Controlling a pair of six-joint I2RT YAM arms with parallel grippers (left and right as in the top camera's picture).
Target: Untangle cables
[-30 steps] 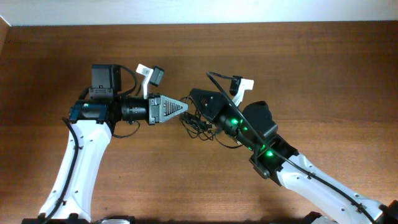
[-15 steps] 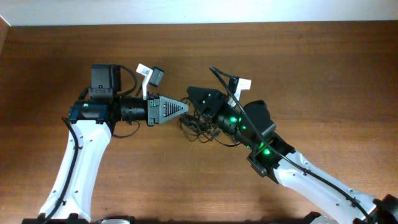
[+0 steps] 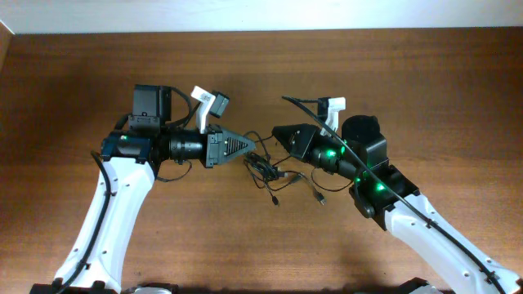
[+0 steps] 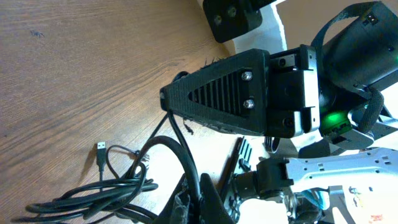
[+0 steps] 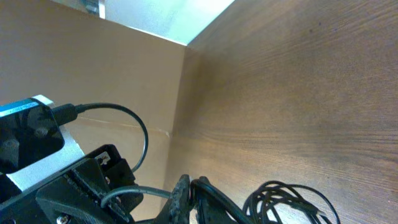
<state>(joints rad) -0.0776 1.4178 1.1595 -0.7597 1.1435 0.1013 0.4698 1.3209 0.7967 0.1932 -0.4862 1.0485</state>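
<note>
The cables (image 3: 270,170) are thin black cords in a loose tangle held above the wooden table between my two grippers. Two plug ends trail toward the front (image 3: 275,200) (image 3: 321,198). My left gripper (image 3: 251,150) points right and is shut on a cable strand at the tangle's left edge. In the left wrist view the jaws (image 4: 202,194) pinch a cord, with the bundle (image 4: 99,196) and a USB plug (image 4: 101,148) beside them. My right gripper (image 3: 276,133) points left, just above the tangle. Its jaws (image 5: 189,190) are shut on a cord, with loops (image 5: 289,199) hanging to the right.
The two gripper tips are close together, a few centimetres apart. The pale wall edge (image 3: 261,16) runs along the back of the table (image 3: 425,90). Thicker black wires loop at the left arm's wrist (image 3: 176,167) and at the right arm's camera mount (image 3: 306,106).
The right arm has drawn back to the right and the left gripper has shifted right and slightly down. The tangle has loosened, and cord ends now trail toward the front.
</note>
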